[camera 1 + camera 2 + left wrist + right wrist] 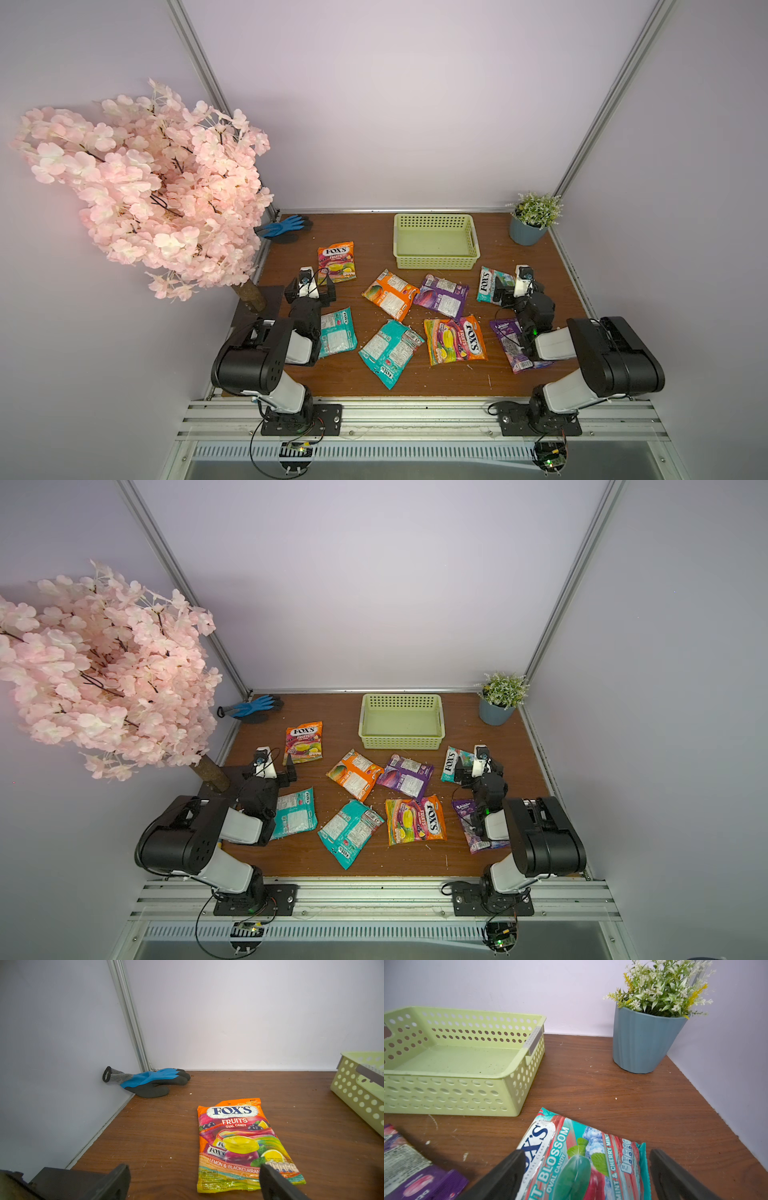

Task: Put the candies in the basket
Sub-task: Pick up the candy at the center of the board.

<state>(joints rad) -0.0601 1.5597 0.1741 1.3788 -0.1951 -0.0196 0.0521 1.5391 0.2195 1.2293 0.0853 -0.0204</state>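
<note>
Approach step, as judged: candies (390, 300) lay on the table (457, 382), basket (436, 262) empty; left gripper (193, 1169) at orange bag (239, 1142) and right gripper (586, 1154) over teal bag (571, 1167) stood wide open, holding nothing; next move needed descent and closure.

On the table (365, 232), the basket (436, 217) sat at the back, right of centre, near the rear wall. The plant pot (527, 233) stood in the back right corner; the glove (282, 227) lay in the back left corner. The candies (455, 338) lay scattered in front of the basket, with the tree (145, 183) at the left edge.
</note>
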